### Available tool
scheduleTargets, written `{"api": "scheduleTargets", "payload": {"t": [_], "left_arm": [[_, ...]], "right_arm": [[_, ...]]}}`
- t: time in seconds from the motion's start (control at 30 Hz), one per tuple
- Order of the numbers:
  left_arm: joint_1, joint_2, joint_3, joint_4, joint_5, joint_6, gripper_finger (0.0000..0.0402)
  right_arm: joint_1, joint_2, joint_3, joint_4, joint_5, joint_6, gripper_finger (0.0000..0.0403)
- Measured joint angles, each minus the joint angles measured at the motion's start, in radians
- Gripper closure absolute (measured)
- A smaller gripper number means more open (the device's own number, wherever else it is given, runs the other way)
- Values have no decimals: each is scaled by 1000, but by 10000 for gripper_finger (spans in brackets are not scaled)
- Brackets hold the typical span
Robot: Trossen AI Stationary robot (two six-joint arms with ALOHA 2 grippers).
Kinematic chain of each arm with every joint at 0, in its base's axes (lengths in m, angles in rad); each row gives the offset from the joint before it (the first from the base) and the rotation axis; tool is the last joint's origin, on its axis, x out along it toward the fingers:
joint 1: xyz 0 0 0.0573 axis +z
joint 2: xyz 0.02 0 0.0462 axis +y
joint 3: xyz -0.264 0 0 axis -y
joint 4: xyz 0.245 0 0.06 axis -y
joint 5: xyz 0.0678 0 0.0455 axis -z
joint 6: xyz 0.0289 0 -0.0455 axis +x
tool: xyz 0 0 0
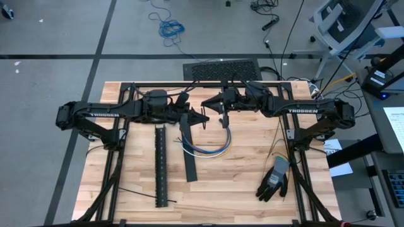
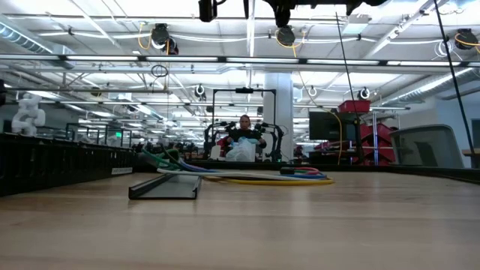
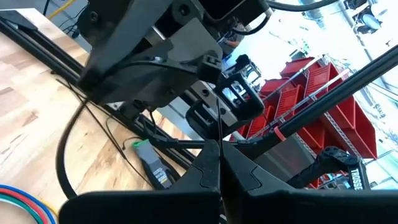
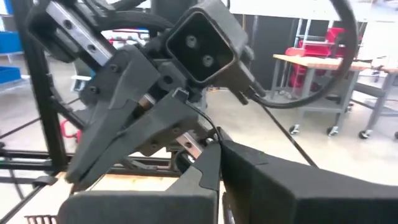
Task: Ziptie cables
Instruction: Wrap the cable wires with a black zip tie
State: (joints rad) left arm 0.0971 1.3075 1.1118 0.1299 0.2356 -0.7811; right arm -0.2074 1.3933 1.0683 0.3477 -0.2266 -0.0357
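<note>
meanwhile both closed grippers hover above cables (image 1: 208, 146)

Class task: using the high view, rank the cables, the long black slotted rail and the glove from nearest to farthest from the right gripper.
From the right gripper, shut above the table's middle:
1. The cables, lying just below it at the table's centre.
2. The long black slotted rail, on the left side of the table.
3. The glove, near the front right corner.

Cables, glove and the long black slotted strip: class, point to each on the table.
cables (image 1: 211, 150): high view, bottom of the bundle's curved loop.
glove (image 1: 274, 181): high view, its palm.
long black slotted strip (image 1: 160, 165): high view, middle of its length.
</note>
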Motion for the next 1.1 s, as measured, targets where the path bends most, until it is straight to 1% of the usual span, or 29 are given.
{"api": "scheduleTargets", "payload": {"t": [0.1,0.3,0.43,0.53,0.7,0.87,1.1], "left_arm": [[1,0,0,0,1,0,402],[2,0,0,0,3,0,402],[2,0,0,2,9,0,402],[0,0,0,7,20,-5,402],[-1,0,0,41,30,-24,402],[-1,0,0,42,30,-24,402],[-1,0,0,12,30,-11,402]], "right_arm": [[3,0,0,-1,-41,-2,403],[20,0,0,-2,-41,-6,403],[19,0,0,-2,-27,7,403],[19,0,0,-4,19,26,403],[19,0,0,-27,19,29,403],[19,1,0,-29,19,32,403],[12,1,0,11,17,108,403]]}}
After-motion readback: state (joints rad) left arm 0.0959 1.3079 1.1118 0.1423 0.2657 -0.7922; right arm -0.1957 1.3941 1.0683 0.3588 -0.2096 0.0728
